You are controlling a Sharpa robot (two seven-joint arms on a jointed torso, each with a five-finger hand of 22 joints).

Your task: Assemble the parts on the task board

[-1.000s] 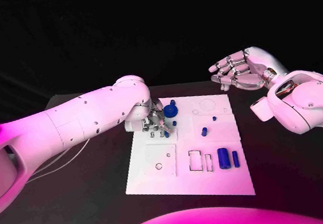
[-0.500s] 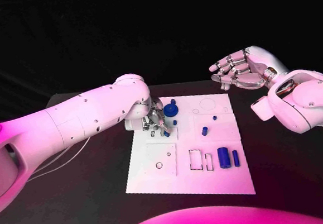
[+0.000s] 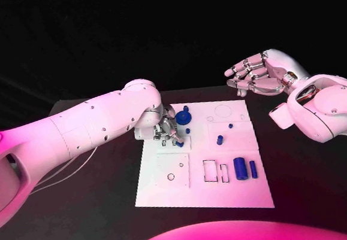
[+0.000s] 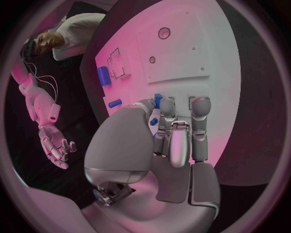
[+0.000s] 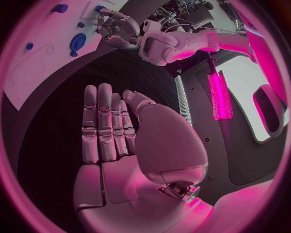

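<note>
Surface: black table [image 3: 82, 217] under a dark backdrop, with the white task board [image 3: 206, 176] lying in the middle, its long side running away from the robot.
Edges and room: bare black tabletop shows on both sides of the board and at its near edge; the right side of the table has the right arm raised over it.
Writing: none readable; the board carries only outlined rectangles and circles.
Left hand [image 3: 162, 129]: down over the board's far-left part, fingers [image 4: 165, 114] bent toward the surface and touching a small blue part [image 4: 157, 99] there; whether it is truly pinched, I cannot tell.
Right hand [image 3: 254, 76]: held up above the table beyond the board's far-right corner, well apart from it, fingers straight and side by side, palm bare, holding nothing.
Parts: a round blue disc [image 3: 184, 118] just beside the left hand; a small blue peg [image 3: 219, 141] mid-board; 2 blue cylinders [image 3: 241, 168] lying side by side near the right edge.
</note>
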